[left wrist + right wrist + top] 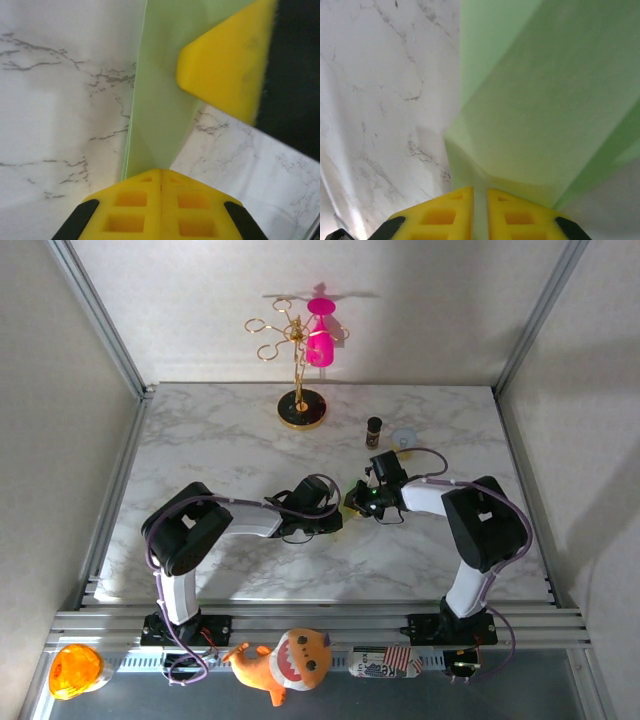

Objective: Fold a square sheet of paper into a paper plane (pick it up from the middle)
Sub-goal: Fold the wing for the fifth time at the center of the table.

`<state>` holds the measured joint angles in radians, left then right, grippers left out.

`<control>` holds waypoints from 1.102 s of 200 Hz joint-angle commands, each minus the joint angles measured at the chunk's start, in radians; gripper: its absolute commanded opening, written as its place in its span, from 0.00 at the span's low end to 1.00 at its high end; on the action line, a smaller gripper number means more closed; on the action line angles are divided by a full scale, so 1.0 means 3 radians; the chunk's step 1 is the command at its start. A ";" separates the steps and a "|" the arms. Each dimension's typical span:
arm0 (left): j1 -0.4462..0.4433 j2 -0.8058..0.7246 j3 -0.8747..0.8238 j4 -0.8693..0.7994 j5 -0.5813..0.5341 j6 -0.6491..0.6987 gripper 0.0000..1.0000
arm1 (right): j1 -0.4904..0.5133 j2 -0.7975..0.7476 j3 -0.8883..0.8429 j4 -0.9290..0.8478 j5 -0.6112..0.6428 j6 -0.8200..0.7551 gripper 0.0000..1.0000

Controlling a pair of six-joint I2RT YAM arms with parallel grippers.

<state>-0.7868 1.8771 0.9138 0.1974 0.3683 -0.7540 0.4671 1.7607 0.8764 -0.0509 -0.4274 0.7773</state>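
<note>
Overhead first: the two arms meet just right of the middle of the marble table [200,440], with the left gripper [333,518] and right gripper [360,502] nose to nose. Their black wrists sit right over the paper, so I can't make it out from up there.

The left wrist camera fills that in. There's the paper plane [160,100], a pale green folded strip running from 6 o'clock up to 12 o'clock, cut off by the top edge. The left jaws are pressed together on its narrow end at 6 o'clock. A blurred yellow finger [225,65] of the right gripper lies against the paper at 1 o'clock. Its partner is hidden.

In the right wrist camera the right jaws are part open at 6 o'clock, with green paper showing in the small gap between the pads. The green spreads out toward 1 o'clock, soft and out of focus, cropped at the top and right. Whether the paper touches the marble, I can't tell.

Back overhead, at 12 o'clock from the grippers stands a gold stand [300,405] carrying a pink cup [320,345]. At 1 o'clock are a small dark bottle [374,430] and a pale cup [404,438].
</note>
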 commanded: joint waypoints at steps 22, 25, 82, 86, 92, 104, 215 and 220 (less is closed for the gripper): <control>-0.0026 0.0027 -0.0040 -0.0355 -0.0123 0.0142 0.00 | -0.0025 -0.0176 0.0334 -0.0412 0.0643 -0.0519 0.17; -0.0026 0.0027 -0.0037 -0.0356 -0.0120 0.0145 0.00 | -0.0028 -0.0164 0.0350 -0.0419 0.0647 -0.0539 0.17; -0.0026 0.0017 -0.0014 -0.0382 -0.0113 0.0146 0.00 | -0.0028 0.0101 0.0494 -0.0480 0.0574 -0.0671 0.17; -0.0026 0.0017 -0.0014 -0.0382 -0.0114 0.0148 0.00 | -0.0028 0.0114 0.0493 -0.0482 0.0580 -0.0673 0.17; -0.0026 0.0017 -0.0019 -0.0380 -0.0108 0.0143 0.00 | -0.0027 0.0130 0.0485 -0.0489 0.0598 -0.0673 0.17; -0.0026 0.0012 -0.0024 -0.0383 -0.0113 0.0138 0.00 | -0.0033 0.0162 0.0488 -0.0506 0.0644 -0.0673 0.17; -0.0011 -0.0148 0.0073 -0.0048 0.0051 0.0058 0.00 | -0.0105 0.0220 0.0116 -0.0314 0.0661 -0.0579 0.17; -0.0006 -0.0139 0.0092 0.0012 0.0067 0.0037 0.01 | -0.0103 0.0219 0.0095 -0.0299 0.0651 -0.0572 0.17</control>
<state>-0.7868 1.8668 0.9161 0.1764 0.3698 -0.7303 0.4408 1.8080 0.9607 -0.1291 -0.2386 0.5949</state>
